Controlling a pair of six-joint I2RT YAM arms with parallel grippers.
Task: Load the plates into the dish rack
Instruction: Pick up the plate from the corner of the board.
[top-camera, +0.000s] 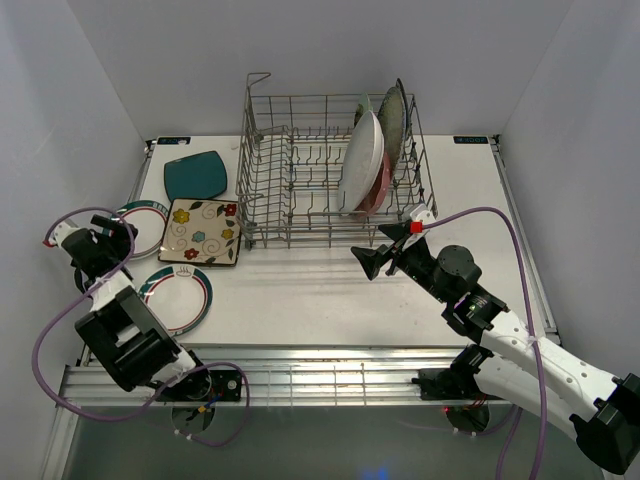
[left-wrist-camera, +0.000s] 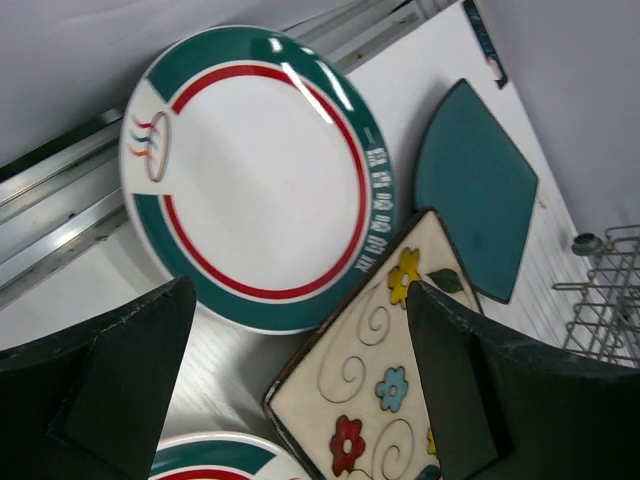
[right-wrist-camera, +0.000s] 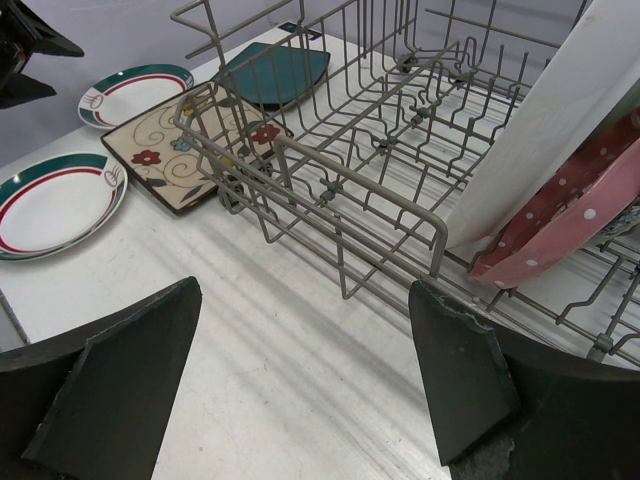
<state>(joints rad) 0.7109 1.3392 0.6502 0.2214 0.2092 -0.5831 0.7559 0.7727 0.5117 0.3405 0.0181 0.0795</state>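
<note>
**Left arm is the nearer one; the plates left to load lie left of the rack**

Four plates lie flat on the desk, all in its left part. They are a teal square plate at the far side, a floral square plate just near of it, a far round plate with green and red rim bands, and a near round plate of the same pattern.

The left tool hangs over this group, jaws spread wide and holding nothing. In the left wrist view the far round plate sits just beyond its fingertips. That plate's rim meets the left side of the floral square plate, and I cannot tell whether one overlaps the other.

The dish rack stands to the right of these plates. Its left and middle rows of tines are bare. At its right end a big white oval plate and a pink dotted plate stand on edge, with more plates behind them.

The right tool is also open and empty, just near of the rack's near right corner and well apart from the flat plates.

So the pick looks to be the left arm's. A flat plate would likely need catching at its rim, tipping on edge and carrying rightward into the free tines.
</note>
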